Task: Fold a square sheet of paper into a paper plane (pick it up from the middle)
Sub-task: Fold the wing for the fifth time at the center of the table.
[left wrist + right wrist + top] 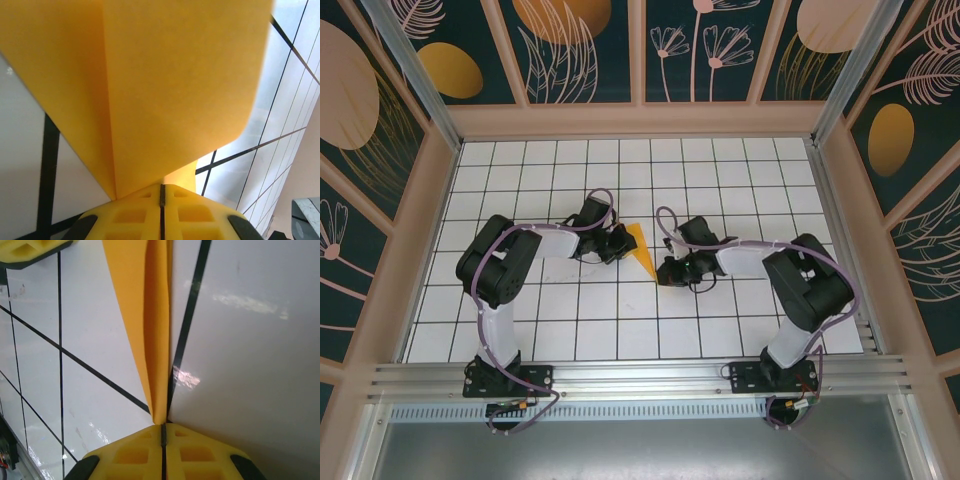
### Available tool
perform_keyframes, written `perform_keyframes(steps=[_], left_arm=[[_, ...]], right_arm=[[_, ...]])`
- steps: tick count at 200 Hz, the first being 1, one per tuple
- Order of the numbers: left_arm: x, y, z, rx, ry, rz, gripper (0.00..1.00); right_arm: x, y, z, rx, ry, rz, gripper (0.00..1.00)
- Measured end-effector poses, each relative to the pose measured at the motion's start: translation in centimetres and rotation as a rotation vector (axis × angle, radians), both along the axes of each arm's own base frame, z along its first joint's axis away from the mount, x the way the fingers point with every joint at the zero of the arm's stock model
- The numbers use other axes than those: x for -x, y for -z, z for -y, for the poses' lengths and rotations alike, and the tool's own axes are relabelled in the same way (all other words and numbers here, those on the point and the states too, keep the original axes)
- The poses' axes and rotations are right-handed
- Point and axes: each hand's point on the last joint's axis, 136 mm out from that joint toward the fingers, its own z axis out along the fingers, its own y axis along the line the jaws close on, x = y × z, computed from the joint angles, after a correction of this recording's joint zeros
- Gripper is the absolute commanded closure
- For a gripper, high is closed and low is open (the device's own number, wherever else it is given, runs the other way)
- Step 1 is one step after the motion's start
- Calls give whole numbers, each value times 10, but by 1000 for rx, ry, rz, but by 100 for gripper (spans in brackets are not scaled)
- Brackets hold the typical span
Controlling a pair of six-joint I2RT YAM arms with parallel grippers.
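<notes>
Top external view shows the thin orange-yellow paper (640, 248), already folded into a narrow pointed dart, at the middle of the white gridded bench (570, 330), the left tool (618, 243) clamped on its wide end and the right tool (668, 270) pinching its tip, so likely only final creasing remains.

No legible text, label, brand, number or sign noted on the table (620, 330) or elsewhere; fine print possibly unresolved.
</notes>
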Motion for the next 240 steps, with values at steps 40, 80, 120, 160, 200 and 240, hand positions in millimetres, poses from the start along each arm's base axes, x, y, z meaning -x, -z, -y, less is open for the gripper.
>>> perform_keyframes(steps=[40, 80, 120, 160, 200, 240], left_arm=[[0, 0, 0, -2, 7, 6, 91], [0, 0, 0, -3, 12, 12, 90], [0, -1, 0, -3, 14, 12, 90], [-1, -2, 1, -7, 26, 18, 85], [-4, -11, 4, 15, 55, 81, 79], [-1, -29, 0, 69, 57, 174, 82]], right_arm=[[-16, -29, -11, -44, 12, 45, 91], [-46, -42, -34, -86, 22, 85, 92], [-46, -11, -41, -42, 9, 24, 94], [-44, 0, -39, -22, 12, 8, 95], [-45, 3, -38, -41, 17, 19, 97], [-45, 2, -38, -62, 32, 3, 98]])
